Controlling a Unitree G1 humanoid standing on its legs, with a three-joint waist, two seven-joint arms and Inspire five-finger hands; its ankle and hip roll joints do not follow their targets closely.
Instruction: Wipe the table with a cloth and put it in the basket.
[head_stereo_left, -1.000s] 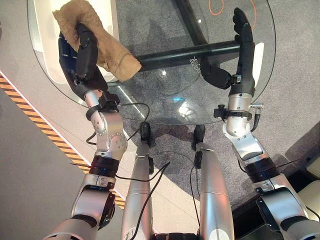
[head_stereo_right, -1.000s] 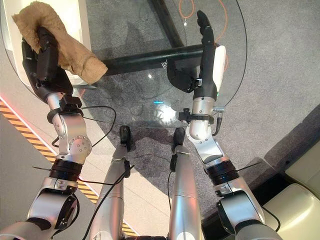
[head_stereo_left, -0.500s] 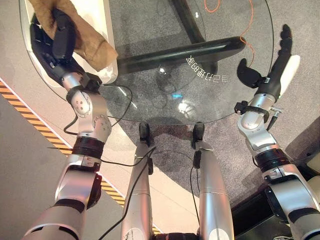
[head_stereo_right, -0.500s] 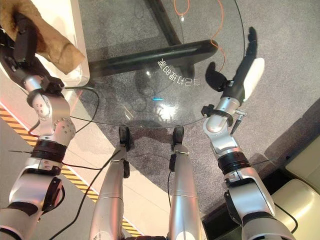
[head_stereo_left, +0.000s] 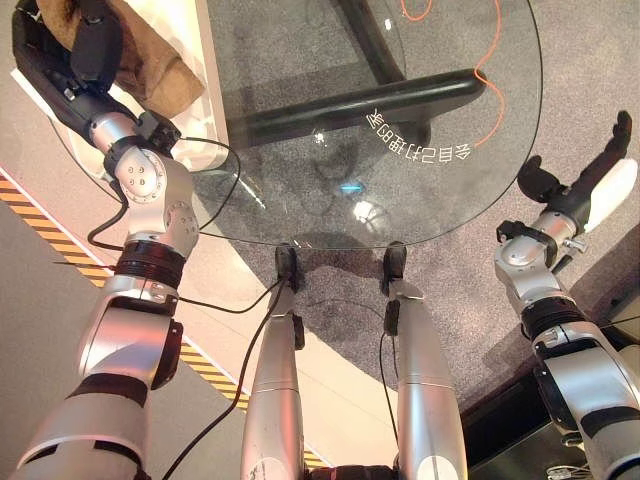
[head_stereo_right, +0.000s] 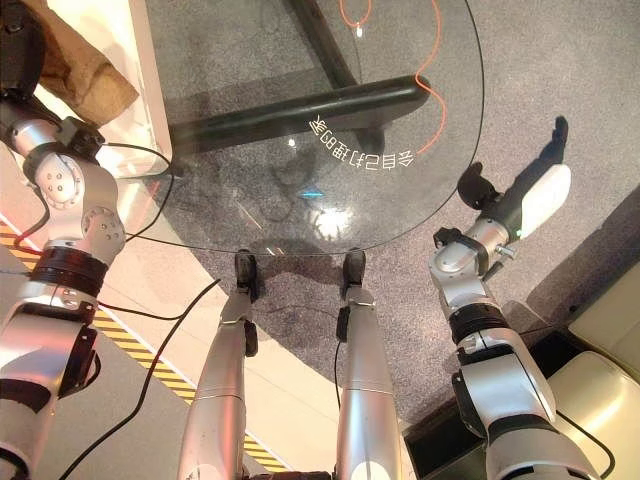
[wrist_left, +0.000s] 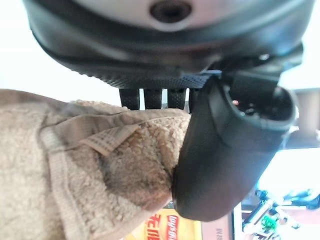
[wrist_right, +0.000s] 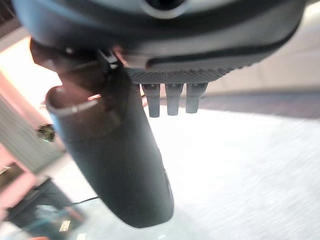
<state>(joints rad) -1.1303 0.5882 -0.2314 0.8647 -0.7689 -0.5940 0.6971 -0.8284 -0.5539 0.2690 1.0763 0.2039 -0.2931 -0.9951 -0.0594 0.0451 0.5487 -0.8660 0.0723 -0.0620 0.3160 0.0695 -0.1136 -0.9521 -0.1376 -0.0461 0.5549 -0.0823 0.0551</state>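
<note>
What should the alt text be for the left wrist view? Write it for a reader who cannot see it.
The left robot hand pinches a beige terry cloth between its dark thumb and its fingers, seen from very close. The cloth's hemmed edge folds over beside the thumb.

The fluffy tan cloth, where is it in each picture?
Left eye view: the fluffy tan cloth is top left, in the left hand.
Right eye view: top left corner.
Left wrist view: pinched under the thumb.
Right wrist view: the open right hand and grey floor.
Shared landmark: the round glass table.
</note>
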